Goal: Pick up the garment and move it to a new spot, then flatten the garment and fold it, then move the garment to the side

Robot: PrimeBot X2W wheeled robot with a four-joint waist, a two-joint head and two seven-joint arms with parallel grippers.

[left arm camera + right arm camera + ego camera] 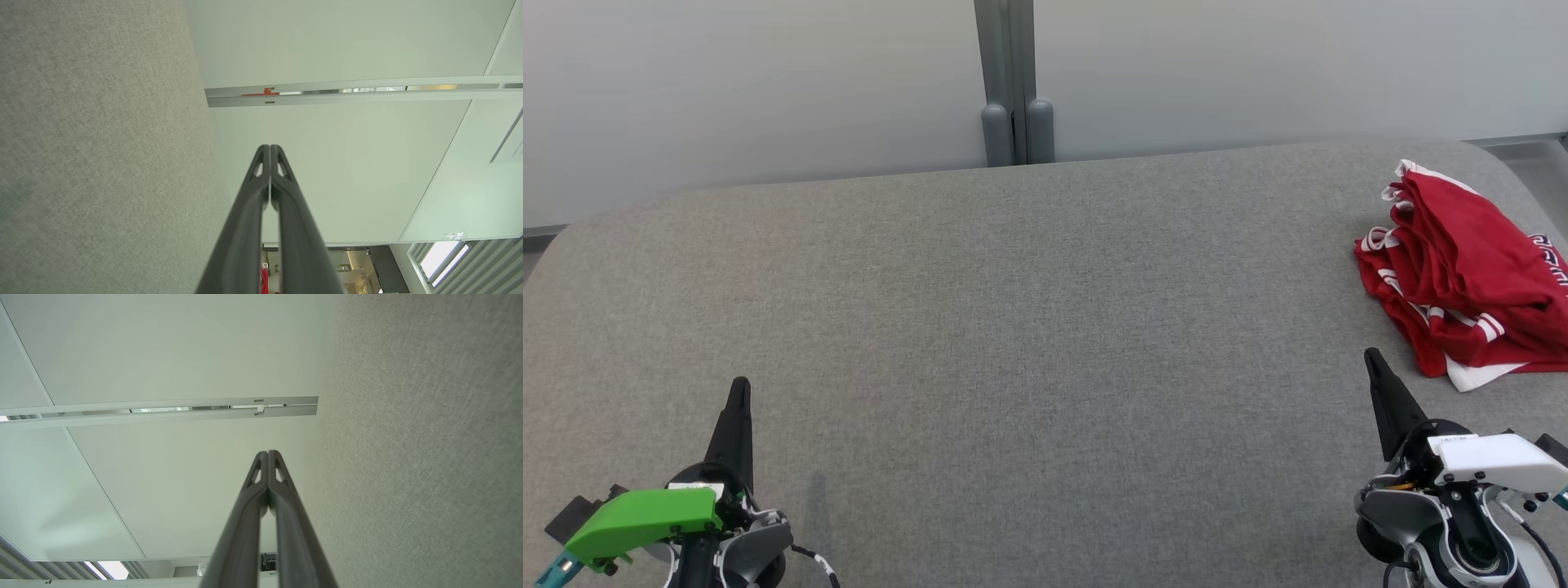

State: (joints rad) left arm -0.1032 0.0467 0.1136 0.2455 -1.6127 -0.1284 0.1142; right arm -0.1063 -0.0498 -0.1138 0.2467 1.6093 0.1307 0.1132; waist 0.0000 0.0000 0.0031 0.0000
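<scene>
The red garment (1470, 269), a jersey-like piece with white stripes and some lettering on it, lay at the far right corner of the grey fabric-covered worktop (1029, 327). Part of it ran past the head view's right edge. It was gathered into a compact, layered stack rather than spread out, with striped hems showing along its left side and a white edge poking out at its near corner. The folds looked loose and somewhat uneven.

Judging by that, the fold was already made and the garment already sat off to the side, so the task looked as good as finished. The rest of the worktop carried nothing. At most a tidying of the slack layers could remain.

The right pincer (1372, 357) hovered near the worktop's near right edge, just short of the garment and not touching it, its two dark fingers pressed together on nothing. The left pincer (739, 384) was over the worktop's near left part, well apart from the garment, likewise clenched and empty. Beyond the worktop's far edge stood a grey post (1013, 82) against pale wall panels.
</scene>
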